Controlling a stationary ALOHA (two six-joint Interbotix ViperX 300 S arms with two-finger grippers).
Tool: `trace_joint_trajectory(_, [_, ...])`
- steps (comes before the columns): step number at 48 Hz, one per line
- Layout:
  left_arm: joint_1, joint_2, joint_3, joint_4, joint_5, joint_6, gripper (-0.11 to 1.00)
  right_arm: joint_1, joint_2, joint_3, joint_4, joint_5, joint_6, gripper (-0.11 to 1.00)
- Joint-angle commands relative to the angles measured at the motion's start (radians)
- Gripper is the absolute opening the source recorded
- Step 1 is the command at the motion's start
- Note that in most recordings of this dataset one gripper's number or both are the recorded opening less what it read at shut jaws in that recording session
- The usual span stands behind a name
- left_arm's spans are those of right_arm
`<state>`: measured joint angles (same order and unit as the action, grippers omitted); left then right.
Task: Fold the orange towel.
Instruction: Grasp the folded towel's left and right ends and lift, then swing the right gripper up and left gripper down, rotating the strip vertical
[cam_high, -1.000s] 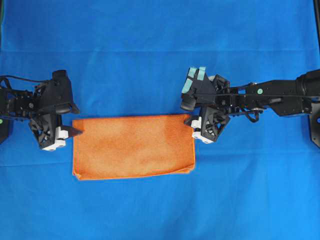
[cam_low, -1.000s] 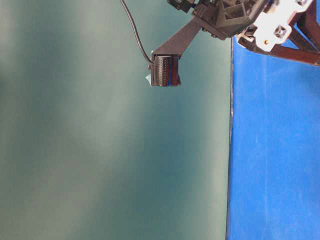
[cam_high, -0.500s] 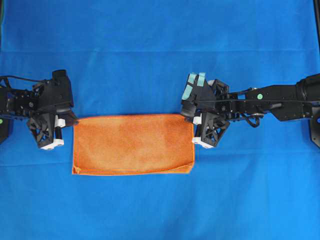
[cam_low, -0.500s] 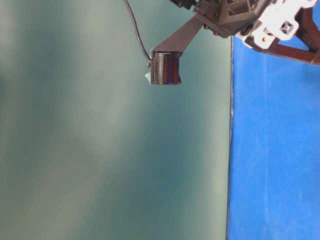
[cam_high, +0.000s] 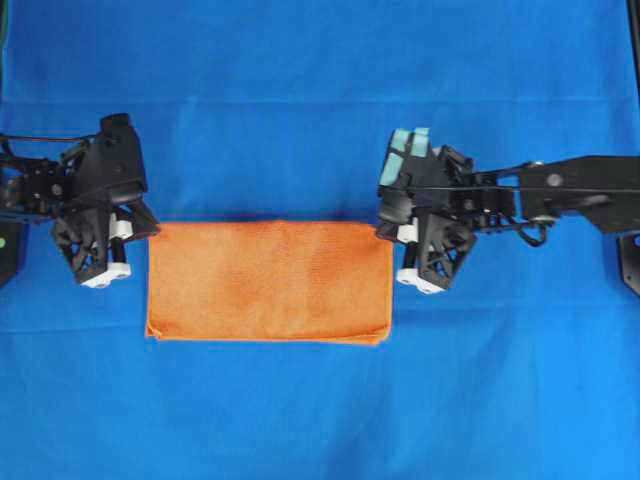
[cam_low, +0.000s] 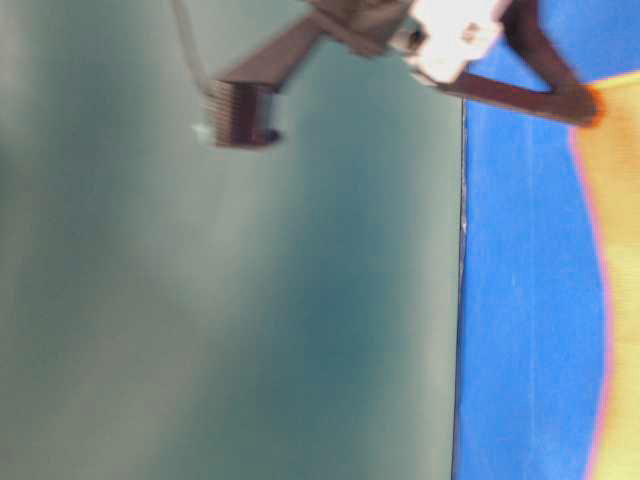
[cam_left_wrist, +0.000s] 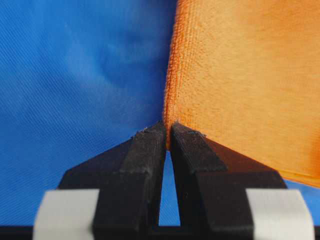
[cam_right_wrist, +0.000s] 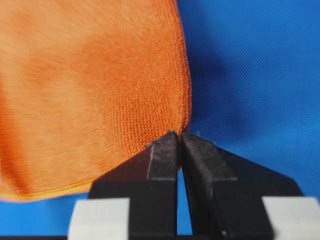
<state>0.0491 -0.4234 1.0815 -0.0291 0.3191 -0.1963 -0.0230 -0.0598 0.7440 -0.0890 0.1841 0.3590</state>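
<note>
Right, orange towel (cam_high: 268, 280) has its far edge lifted off the blue cloth (cam_high: 320, 80), centre of the overhead view. We have the left gripper (cam_left_wrist: 167, 131) at the towel's 9 o'clock end and the right gripper (cam_right_wrist: 179, 137) at its 3 o'clock end; both look pinched onto the hem at the far corners, jaws nearly together with cloth at the tips. Judgement: for the next fold we should lift both corners evenly, keep the edge taut between us, and land hem on hem so layers don't skew. No brands, labels or readable writing visible.
</note>
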Motion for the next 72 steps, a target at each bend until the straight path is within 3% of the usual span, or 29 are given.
trace_joint_trajectory(1, [-0.002, -0.077, -0.048, 0.002, 0.061, -0.003, 0.02, 0.002, -0.077, -0.015, 0.0, 0.029, 0.0, 0.03])
trace_joint_trajectory(19, [-0.031, -0.327, -0.061, 0.0, 0.092, 0.006, 0.02, 0.015, -0.261, -0.009, -0.009, 0.104, -0.002, 0.03])
trace_joint_trajectory(41, [-0.034, -0.339, -0.054, 0.002, 0.064, 0.009, 0.02, 0.005, -0.295, -0.015, -0.044, 0.104, 0.0, 0.03])
trace_joint_trajectory(60, [-0.147, -0.12, -0.127, 0.003, -0.178, 0.015, 0.02, -0.193, -0.262, -0.046, -0.133, 0.095, 0.0, 0.03])
trace_joint_trajectory(65, [-0.181, -0.031, -0.179, 0.003, -0.233, 0.06, 0.02, -0.253, -0.23, -0.074, -0.163, 0.08, -0.002, 0.03])
trace_joint_trajectory(72, [-0.221, 0.089, -0.279, 0.003, -0.264, 0.173, 0.02, -0.316, -0.176, -0.12, -0.204, 0.058, -0.003, 0.03])
